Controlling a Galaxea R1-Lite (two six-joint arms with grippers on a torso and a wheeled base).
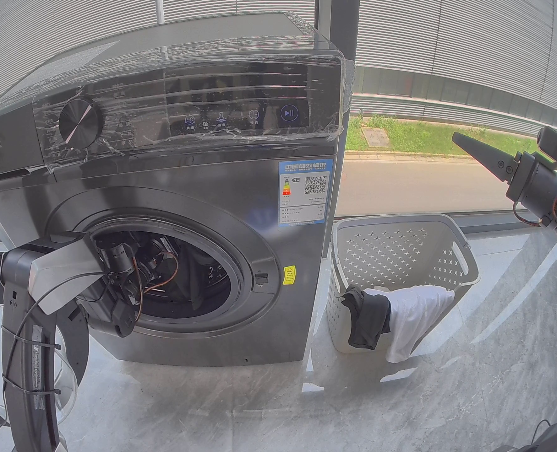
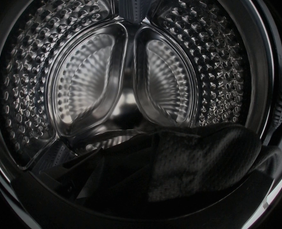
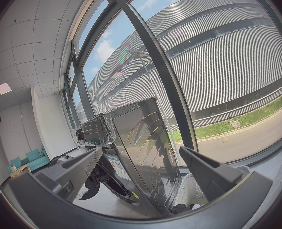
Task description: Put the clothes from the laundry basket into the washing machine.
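Head view: washing machine open, basket beside it, one arm inside the drum.
The washing machine [image 1: 228, 221] stands on the pale floor [image 1: 429, 403] with its round opening uncovered. Just beside it, on the robot's right, is the white laundry basket [image 1: 396, 246], with a white garment [image 1: 413, 321] and a black garment [image 1: 369, 318] draped side by side over its front rim. In the left wrist view a dark cloth [image 2: 204, 156] lies at the bottom front of the steel drum [image 2: 217, 54]. The left pincer [image 1: 162, 262] is inside the opening, wide open. The right pincer [image 3: 140, 151] hangs raised, above and to the right of the basket, spread wide and holding nothing.
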